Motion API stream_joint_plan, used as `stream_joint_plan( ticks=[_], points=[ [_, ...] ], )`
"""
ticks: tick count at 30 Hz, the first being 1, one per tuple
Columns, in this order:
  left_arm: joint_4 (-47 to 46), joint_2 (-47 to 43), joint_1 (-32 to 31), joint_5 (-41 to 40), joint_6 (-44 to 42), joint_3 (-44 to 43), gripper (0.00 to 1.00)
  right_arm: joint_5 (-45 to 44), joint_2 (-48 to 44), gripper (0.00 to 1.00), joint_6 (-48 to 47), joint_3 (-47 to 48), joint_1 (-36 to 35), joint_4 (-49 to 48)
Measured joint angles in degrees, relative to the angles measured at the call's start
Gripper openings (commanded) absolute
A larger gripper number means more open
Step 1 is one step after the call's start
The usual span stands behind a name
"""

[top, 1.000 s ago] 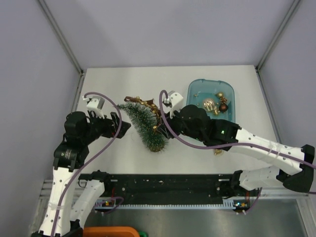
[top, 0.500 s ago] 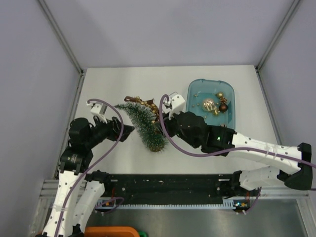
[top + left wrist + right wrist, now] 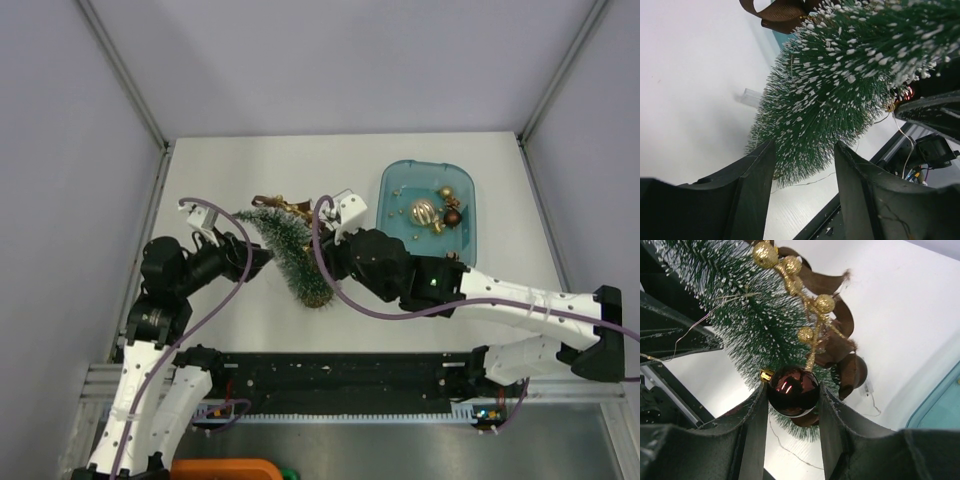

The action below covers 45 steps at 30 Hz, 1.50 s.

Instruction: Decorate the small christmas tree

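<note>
White table (image 3: 230, 300) by the arm bases carries the tilted small christmas tree (image 3: 290, 250). Left fingers (image 3: 752, 185) stand apart around its upper bristles; best steady it gently. Right fingers (image 3: 755, 435) clamp a dark bauble (image 3: 792, 391) against the branches, and its loop should catch before letting go. Blue tray (image 3: 474, 210) lies beyond.

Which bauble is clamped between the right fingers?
The glossy dark red bauble with the gold cap, held against the small christmas tree; other baubles lie loose in the blue tray.
</note>
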State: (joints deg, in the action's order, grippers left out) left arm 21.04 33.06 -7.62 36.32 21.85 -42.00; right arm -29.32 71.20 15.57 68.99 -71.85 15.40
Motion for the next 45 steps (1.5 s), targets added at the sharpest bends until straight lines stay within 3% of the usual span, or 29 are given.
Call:
stream_joint_plan(
  ticks=[2, 7, 10, 26, 45],
  points=[
    [-0.7, 0.1, 0.0, 0.4, 0.4, 0.3, 0.48, -0.3, 0.7, 0.07, 0.0, 0.0, -0.7, 0.0],
    [-2.0, 0.2, 0.0, 1.9, 1.0, 1.2, 0.17, -1.7, 1.9, 0.05, 0.6, 0.0, -2.5, 0.0],
    [-2.8, 0.2, 0.0, 2.3, 1.2, 1.5, 0.10, -4.5, 1.9, 0.05, 1.2, -0.2, -3.3, -0.5],
    [-4.0, -0.7, 0.0, 4.1, 3.3, 2.3, 0.00, -18.1, 1.9, 0.04, 3.5, -1.2, -5.4, -0.2],
    [-6.5, -2.4, 0.0, 5.2, 7.1, 4.1, 0.00, -17.3, 5.1, 0.04, 3.5, 1.3, -6.1, 1.8]
  ],
)
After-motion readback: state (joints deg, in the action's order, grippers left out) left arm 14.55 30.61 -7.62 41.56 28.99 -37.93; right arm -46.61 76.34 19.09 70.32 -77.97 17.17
